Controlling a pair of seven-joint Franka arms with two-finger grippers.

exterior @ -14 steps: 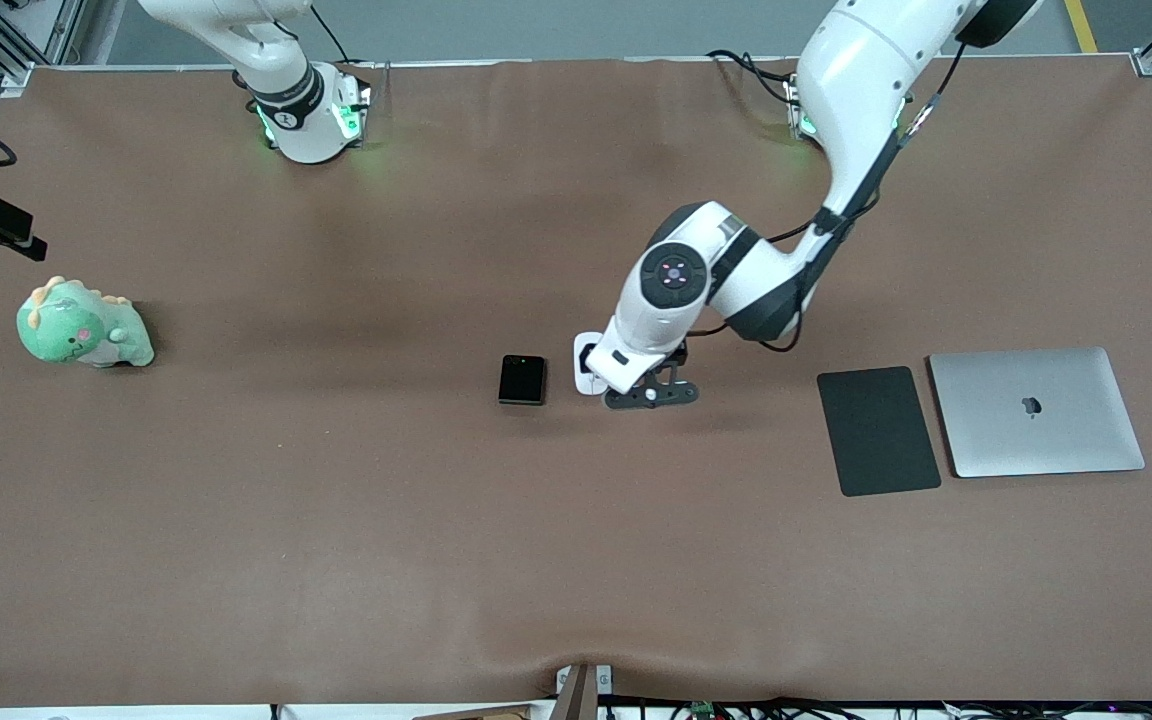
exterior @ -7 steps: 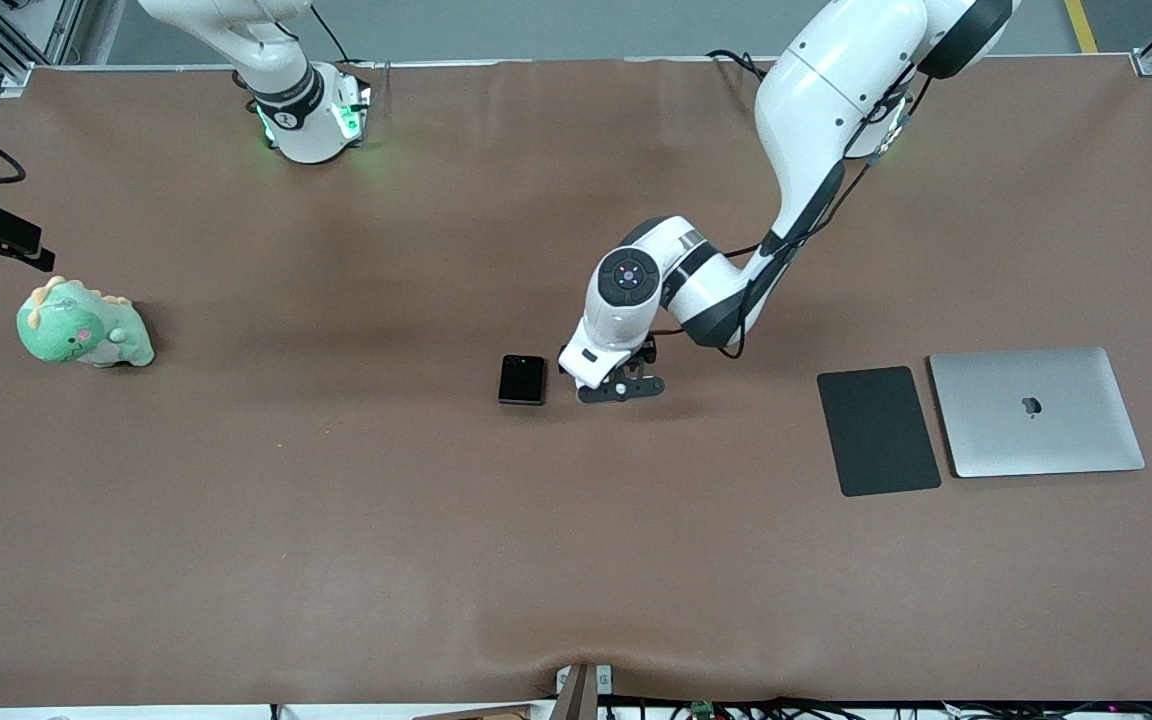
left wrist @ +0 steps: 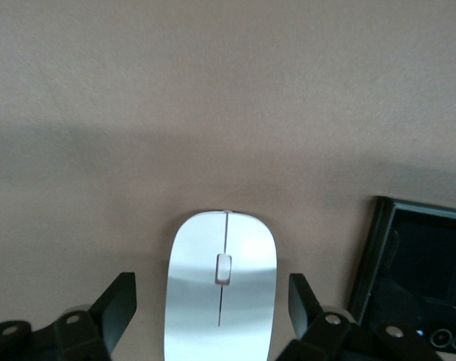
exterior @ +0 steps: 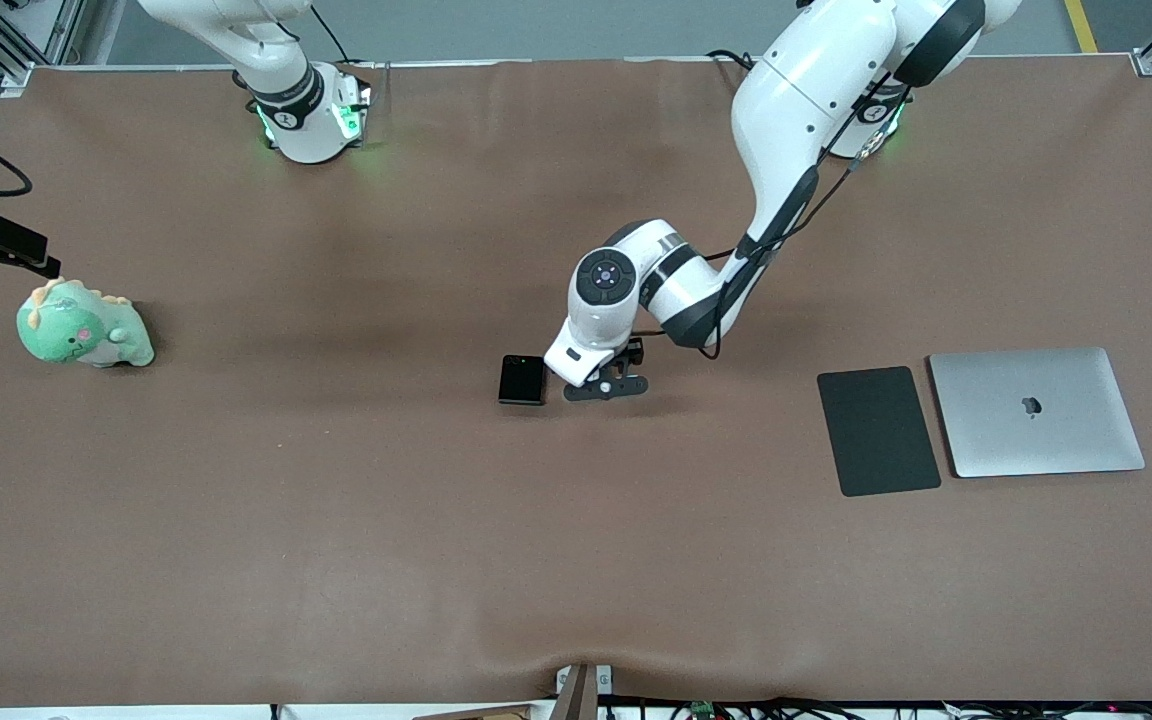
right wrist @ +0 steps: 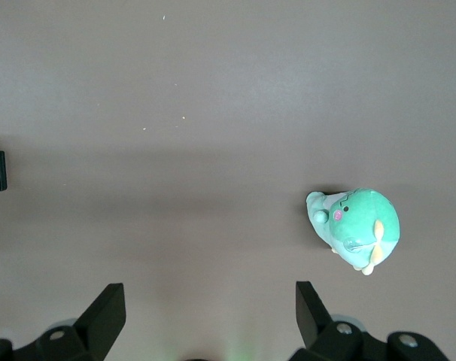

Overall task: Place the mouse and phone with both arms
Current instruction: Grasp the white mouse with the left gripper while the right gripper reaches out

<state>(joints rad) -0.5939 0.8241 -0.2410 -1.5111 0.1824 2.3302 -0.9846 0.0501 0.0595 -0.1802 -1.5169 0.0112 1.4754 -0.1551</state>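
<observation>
Your left pincer (left wrist: 213,316) is spread wide around the mouse (left wrist: 222,282), which lies on the desk (exterior: 336,520) beside the phone (exterior: 522,379). Next, pinch it gently. Your right pincer (right wrist: 205,320) waits, spread too.

White mouse (left wrist: 221,289) — black phone (exterior: 522,379)

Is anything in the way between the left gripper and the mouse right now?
Nothing visible. The left gripper is open right over the mouse, a finger on each side with bare table in the gaps. The phone lies close beside the mouse, outside the fingers.
</observation>
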